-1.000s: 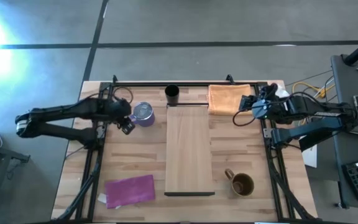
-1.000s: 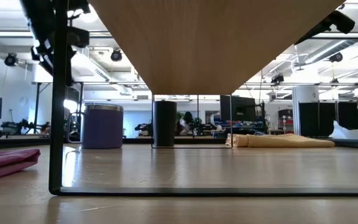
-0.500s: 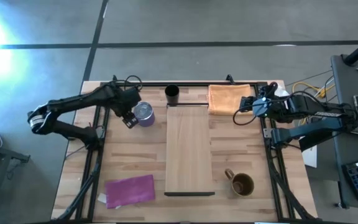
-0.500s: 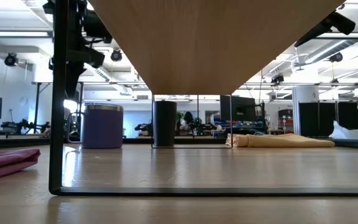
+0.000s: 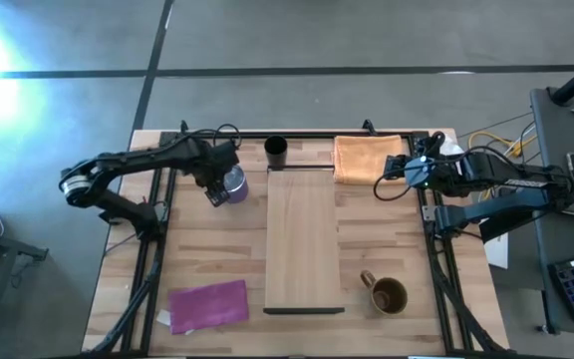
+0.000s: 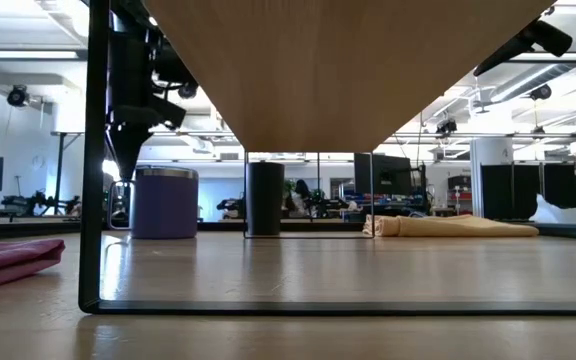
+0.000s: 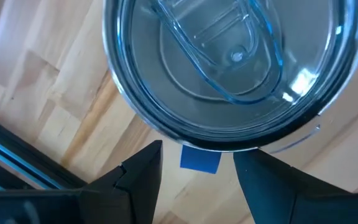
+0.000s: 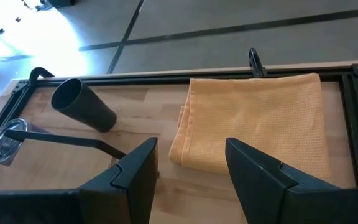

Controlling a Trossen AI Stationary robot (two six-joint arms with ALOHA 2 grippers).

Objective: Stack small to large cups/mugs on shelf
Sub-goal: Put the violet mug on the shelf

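Now left claw [image 7: 196, 163] hovers half open over purple mug [image 5: 233, 184], near surface's [image 5: 217, 249] far-left corner, holding nothing. Mug looks rigid, smooth, likely slippery (clear lid on); grip by handle. Right claw [image 8: 188, 167] open, idle.

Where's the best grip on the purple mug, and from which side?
Grip the handle of the purple mug from above, on its left side: it stands upright, its clear lid closes the mouth, so the jaws must straddle the handle. The left gripper hovers open right over it.
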